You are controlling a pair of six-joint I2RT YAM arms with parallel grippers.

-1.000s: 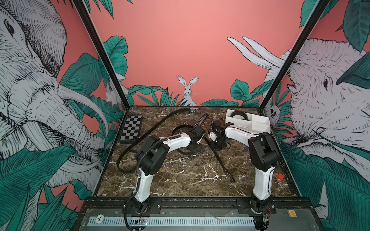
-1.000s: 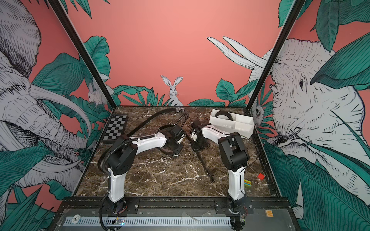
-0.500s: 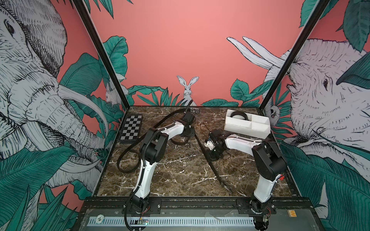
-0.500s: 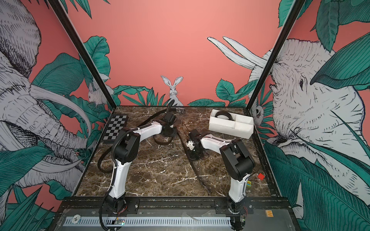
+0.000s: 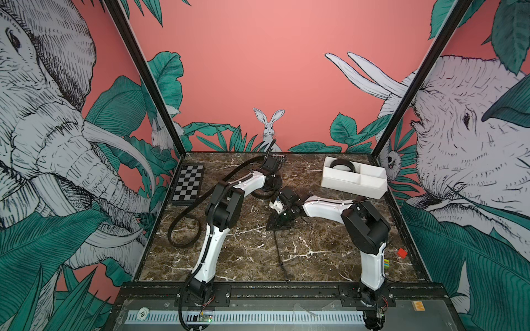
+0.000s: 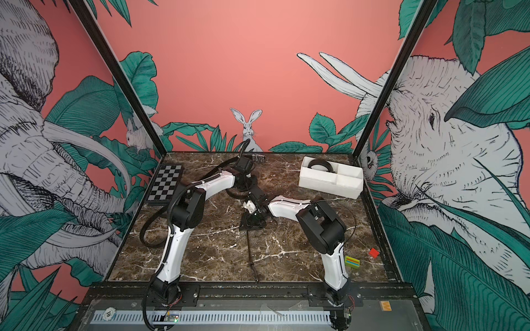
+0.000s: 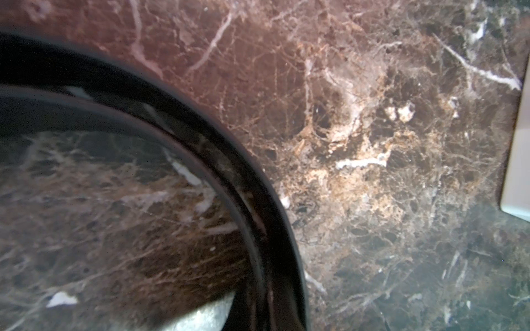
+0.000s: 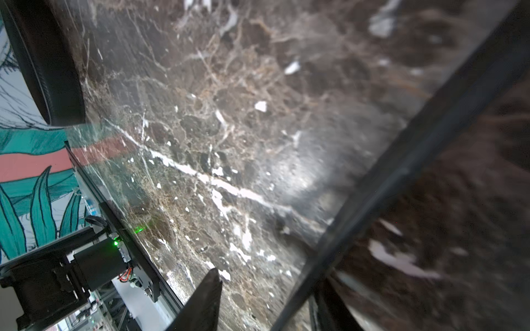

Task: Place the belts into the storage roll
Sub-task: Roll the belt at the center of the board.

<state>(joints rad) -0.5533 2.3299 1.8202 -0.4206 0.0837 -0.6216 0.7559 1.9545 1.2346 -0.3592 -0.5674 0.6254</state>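
The white storage roll (image 5: pixel 354 183) sits at the far right, with one coiled belt (image 5: pixel 342 164) in its left compartment. At the far centre my left gripper (image 5: pixel 269 186) points down, shut on a black belt (image 7: pixel 258 200) that curls in a loop (image 6: pixel 233 193) on the marble. My right gripper (image 5: pixel 279 219) is low over the table centre and open, its fingers (image 8: pixel 200 303) spread apart. A straight belt strap (image 5: pixel 279 249) runs from it to the front edge, and in the right wrist view this strap (image 8: pixel 401 160) passes beside one finger. I cannot tell whether loop and strap are one belt.
A checkered board (image 5: pixel 187 183) lies at the far left, with a black belt looping in front of it. A red block (image 5: pixel 402 252) and a striped block (image 6: pixel 352 262) sit near the right arm's base. A small metallic item (image 5: pixel 279 157) lies by the back wall.
My right gripper has gone from shut to open and moved down toward the table centre. My left gripper has drawn the belt toward the far side.
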